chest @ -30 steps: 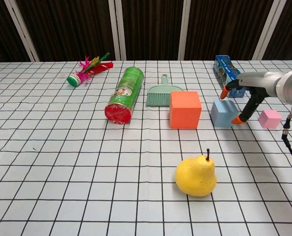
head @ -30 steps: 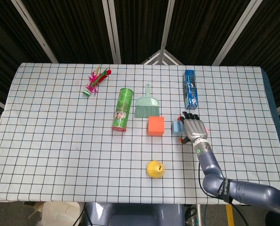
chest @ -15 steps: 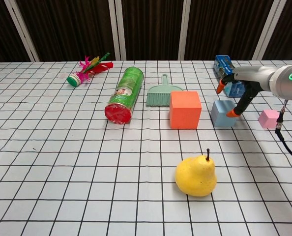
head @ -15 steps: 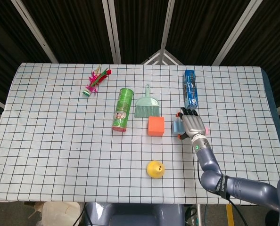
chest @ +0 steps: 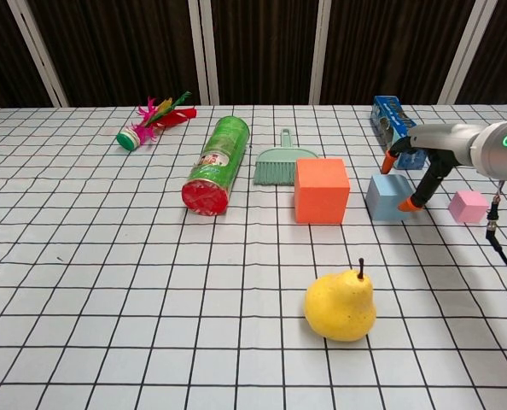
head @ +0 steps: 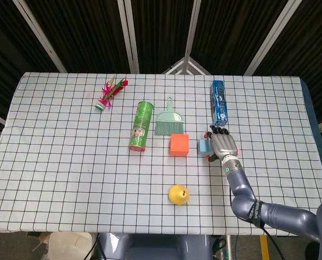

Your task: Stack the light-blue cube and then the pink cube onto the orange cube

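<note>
Right hand: the grey robot hand with orange fingertips (chest: 424,166) hangs over the light-blue cube (chest: 387,196), fingers spread and arched down around it; one orange tip sits at the cube's back edge, another at its right front corner. Whether the tips press the cube I cannot tell; the cube rests on the table.
Left hand: in neither view.
Light-blue cube: matte, plain faces, sitting flat, edges roughly square to the cloth's grid lines; no long axis. It lies just right of the orange cube (chest: 321,190), apart by a narrow gap.
Pink cube: small pale-pink cube (chest: 468,206), flat on the cloth, right of the hand, near but apart from the light-blue one; in the head view the hand hides it.
Orange cube: largest of the three, matte, upright, top face bare.
Room to move: open cloth in front of the cubes up to the yellow pear (chest: 340,305); behind the orange cube the green dustpan brush (chest: 279,163) lies close; behind the hand the blue printed box (head: 219,101), its length running front to back.
Edges: the white checked tablecloth (head: 69,162) ends well right of the hand.
Further left: a green cylindrical canister with red lid (chest: 217,165) on its side, and a pink-feathered shuttlecock (chest: 154,119).
</note>
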`<action>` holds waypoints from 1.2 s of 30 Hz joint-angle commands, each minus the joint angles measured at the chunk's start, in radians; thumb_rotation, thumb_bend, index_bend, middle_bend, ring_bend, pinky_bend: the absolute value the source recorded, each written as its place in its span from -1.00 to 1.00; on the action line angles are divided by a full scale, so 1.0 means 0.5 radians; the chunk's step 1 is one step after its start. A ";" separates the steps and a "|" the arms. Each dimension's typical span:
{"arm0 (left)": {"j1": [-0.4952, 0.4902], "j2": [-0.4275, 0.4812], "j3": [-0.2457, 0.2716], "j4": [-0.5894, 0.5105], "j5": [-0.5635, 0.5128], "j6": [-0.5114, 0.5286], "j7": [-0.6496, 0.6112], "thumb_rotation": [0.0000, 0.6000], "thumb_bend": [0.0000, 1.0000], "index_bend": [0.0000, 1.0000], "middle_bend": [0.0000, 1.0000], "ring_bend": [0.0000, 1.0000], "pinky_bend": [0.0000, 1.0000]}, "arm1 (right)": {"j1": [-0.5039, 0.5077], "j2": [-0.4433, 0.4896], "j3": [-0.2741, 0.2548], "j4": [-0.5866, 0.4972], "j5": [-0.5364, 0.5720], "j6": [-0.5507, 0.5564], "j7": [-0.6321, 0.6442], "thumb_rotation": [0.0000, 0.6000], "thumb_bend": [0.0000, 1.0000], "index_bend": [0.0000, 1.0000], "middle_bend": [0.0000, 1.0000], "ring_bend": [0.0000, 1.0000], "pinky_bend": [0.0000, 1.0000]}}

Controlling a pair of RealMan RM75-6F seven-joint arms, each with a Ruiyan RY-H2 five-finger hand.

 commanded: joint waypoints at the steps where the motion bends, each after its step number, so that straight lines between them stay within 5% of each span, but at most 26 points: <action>1: 0.004 0.002 -0.002 0.000 -0.003 0.004 -0.006 1.00 -0.68 -0.76 -1.00 -1.00 -1.00 | 0.003 -0.002 0.000 0.001 -0.002 0.006 -0.002 1.00 -0.38 -0.37 -0.93 -0.97 -0.91; 36: -0.001 0.001 -0.007 -0.003 -0.025 -0.013 0.023 1.00 -0.68 -0.76 -1.00 -1.00 -1.00 | 0.049 -0.038 -0.031 0.163 0.028 -0.127 0.022 1.00 -0.38 -0.20 -0.93 -0.97 -0.91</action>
